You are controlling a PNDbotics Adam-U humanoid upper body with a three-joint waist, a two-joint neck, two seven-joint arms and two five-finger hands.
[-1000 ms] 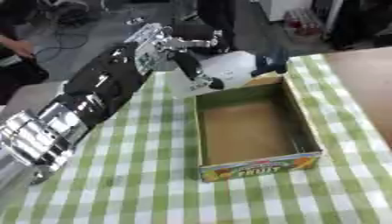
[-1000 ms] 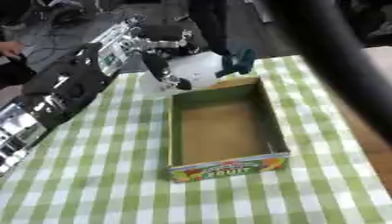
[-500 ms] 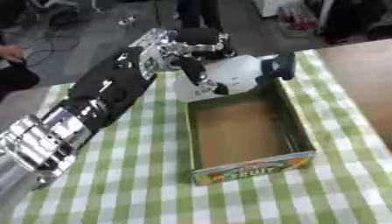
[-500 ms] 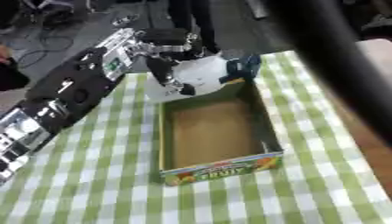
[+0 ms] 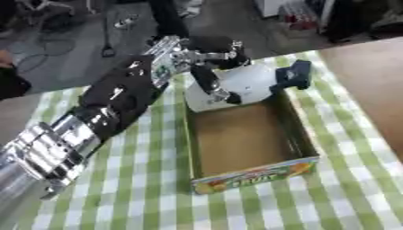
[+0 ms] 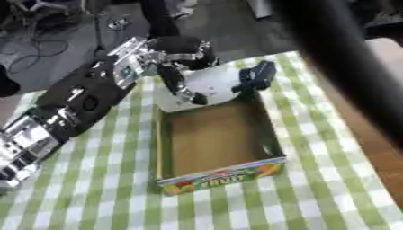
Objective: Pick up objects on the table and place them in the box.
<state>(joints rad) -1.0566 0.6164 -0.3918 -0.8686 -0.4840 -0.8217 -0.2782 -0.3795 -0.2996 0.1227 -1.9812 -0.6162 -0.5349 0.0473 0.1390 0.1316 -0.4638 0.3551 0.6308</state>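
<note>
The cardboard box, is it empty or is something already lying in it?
Empty: the cardboard box shows only bare brown floor. The left hand holds the white bottle over the box's far end.

One cardboard box, one white bottle with a dark cap, one checked tablecloth.

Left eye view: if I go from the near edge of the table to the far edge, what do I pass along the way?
Green checked tablecloth → cardboard box, its printed fruit label nearest → white bottle with a dark cap, held over the box's far end by the left hand → grey floor beyond the table.
</note>
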